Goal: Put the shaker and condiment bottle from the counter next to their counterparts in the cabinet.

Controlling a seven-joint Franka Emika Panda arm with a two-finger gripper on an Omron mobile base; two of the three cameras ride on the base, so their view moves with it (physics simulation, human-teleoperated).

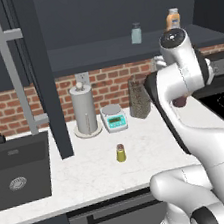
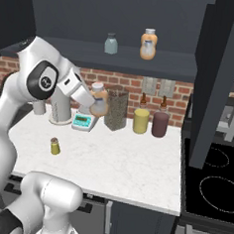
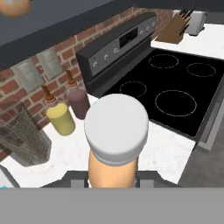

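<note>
Clamped on the small orange condiment bottle with a pale cap (image 3: 115, 144), the hand (image 2: 92, 106) carries it in the air above the white marble-look worktop (image 2: 130, 165), in front of the brick wall and near a small white kitchen scale with a teal face (image 2: 82, 121). Jaws pressed against the bottle's sides just under the cap, seen from the hand view.

Up on the shelf of the dark charcoal wall cabinet (image 2: 163, 63): an orange bottle with a whitish cap (image 2: 148, 44), and well to its left a pale blue-grey shaker with a grey cap (image 2: 111, 44). Down on the worktop, standing alone and untouched, the small yellow-green shaker with a brownish cap (image 2: 55, 146).

Step in hand, most likely: lifting the bottle to the shelf. Best done by rising clear of the shelf's front edge first, then moving inward with the bottle kept upright, then setting down just beside the orange counterpart without knocking it. Release only once the base rests flat. Shaker left for a second trip.

No brand or writing legible on either bottle; scale display too small to read.
</note>
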